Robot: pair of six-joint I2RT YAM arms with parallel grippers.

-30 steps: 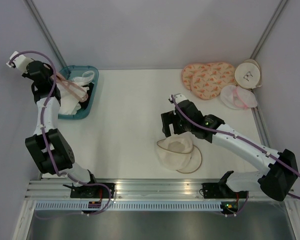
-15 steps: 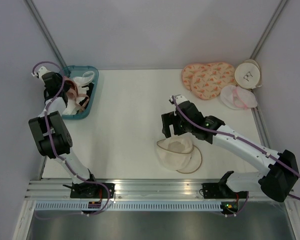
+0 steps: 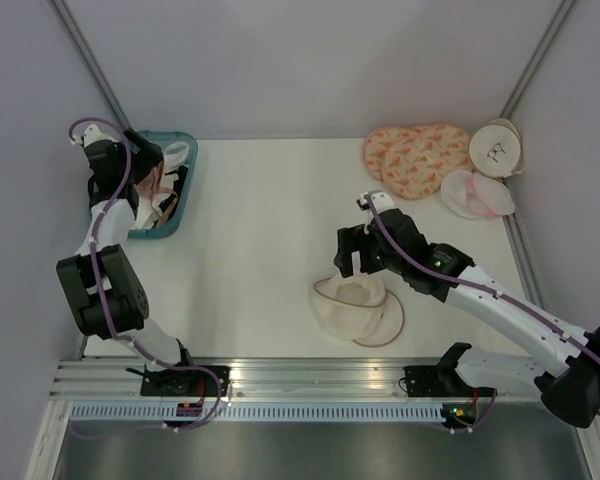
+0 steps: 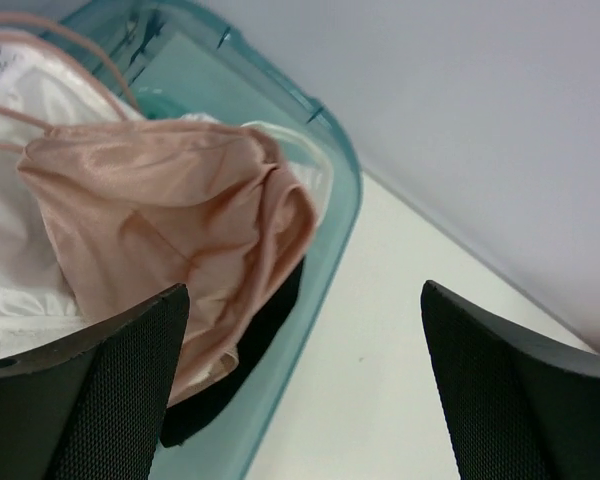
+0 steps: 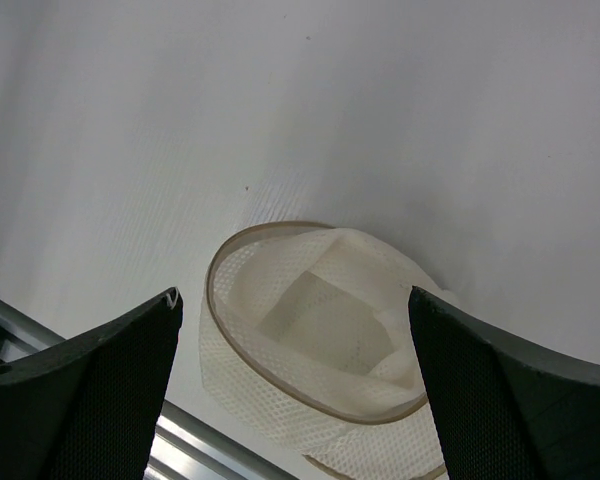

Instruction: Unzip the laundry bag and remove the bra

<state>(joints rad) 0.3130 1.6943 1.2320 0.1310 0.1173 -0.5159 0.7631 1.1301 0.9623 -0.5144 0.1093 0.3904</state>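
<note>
The left arm stood up from its base, folded sharply at the elbow and extended to the far left corner, its wrist tipped down over the teal bin (image 3: 185, 195). The left gripper (image 4: 302, 290) was spread wide and released, holding nothing. The bra (image 4: 170, 210) lay beneath it in the bin, draped over white garments (image 4: 10, 240). The right arm stretched low and diagonally toward mid-table, wrist pointing down. The right gripper (image 5: 291, 293) hung spread and unladen above the laundry bag (image 5: 310, 330), which lay unzipped, mouth gaping, on the table (image 5: 430, 120).
</note>
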